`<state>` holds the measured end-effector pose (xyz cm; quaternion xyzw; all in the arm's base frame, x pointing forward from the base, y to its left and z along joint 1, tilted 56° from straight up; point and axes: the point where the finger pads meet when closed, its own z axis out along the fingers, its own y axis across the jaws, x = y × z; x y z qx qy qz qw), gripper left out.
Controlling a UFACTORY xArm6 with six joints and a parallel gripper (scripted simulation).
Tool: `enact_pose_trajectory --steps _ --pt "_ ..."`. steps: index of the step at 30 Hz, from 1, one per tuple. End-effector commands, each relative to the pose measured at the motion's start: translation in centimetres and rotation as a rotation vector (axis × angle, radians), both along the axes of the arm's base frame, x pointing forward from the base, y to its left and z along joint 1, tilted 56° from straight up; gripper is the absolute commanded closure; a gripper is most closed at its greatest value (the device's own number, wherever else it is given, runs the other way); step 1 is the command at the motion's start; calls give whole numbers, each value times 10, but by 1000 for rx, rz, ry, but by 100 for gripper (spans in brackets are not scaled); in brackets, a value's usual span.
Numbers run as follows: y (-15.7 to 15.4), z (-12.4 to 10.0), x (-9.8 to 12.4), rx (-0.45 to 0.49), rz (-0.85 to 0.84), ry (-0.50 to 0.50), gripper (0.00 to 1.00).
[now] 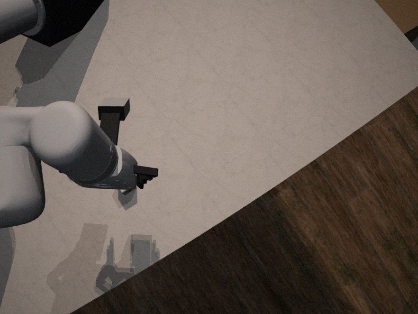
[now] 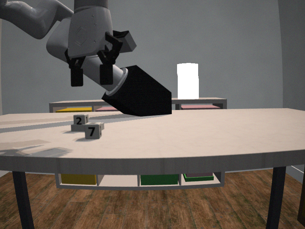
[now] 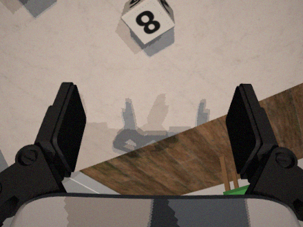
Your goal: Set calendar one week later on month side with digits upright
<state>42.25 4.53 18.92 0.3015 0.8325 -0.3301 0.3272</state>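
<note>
1. Gripper (image 1: pixel 107 175) (image 2: pixel 91 84) (image 3: pixel 155 100) hangs above the table (image 1: pixel 236 101) (image 2: pixel 196 133) (image 3: pixel 86 51), fingers wide apart, nothing between them
2. Loose cube (image 1: pixel 126 191) (image 2: pixel 93 131) (image 3: pixel 148 23) stands on the table, near side of the tray (image 2: pixel 75 127); 7 on its near face, 8 on top. Almost wholly hidden by the arm from above
3. Second cube (image 2: pixel 80 119) sits at the left part of the tray as seen from outside, 2 towards the near side. Month name not visible; target date cannot be confirmed from these views
4. Step in hand, as judged: line up for a grasp of the loose cube, to turn it or carry it to the tray. Placement still to do
5. Alignment: wrist view shows the cube beyond the fingertips and set diagonally to the pads. Suggest turning the wrist until the pads are parallel to two opposite faces, then centring over it before descending
6. Descent: go straight down, fingers wide, keeping the outer finger away from the tray. Closing on corners would probably twist the cube
7. Before release: check which digit faces the month side and that it is upright; lower until the base meets the tray floor, open gently, retreat straight up
</note>
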Motion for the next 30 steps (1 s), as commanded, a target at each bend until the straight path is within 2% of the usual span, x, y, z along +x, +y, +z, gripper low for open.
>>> enact_pose_trajectory --steps 1,6,7,8,12,14,16,20,21,25,29,30 --pt "2 2 3 57 -96 -135 0" --pt "2 3 5 119 -196 -268 0" --pt "2 3 5 120 -198 -270 0" --pt "3 4 6 144 -236 -321 0" --pt "3 5 8 190 -312 -420 0" --pt "3 5 8 190 -312 -420 0" --pt "4 6 10 234 -382 -514 0" --pt "4 6 11 263 -430 -577 0" --pt "4 7 12 288 -470 -630 0" --pt "5 7 13 323 -527 -705 0" --pt "5 9 16 382 -623 -831 0" --pt "5 9 16 382 -623 -831 0"
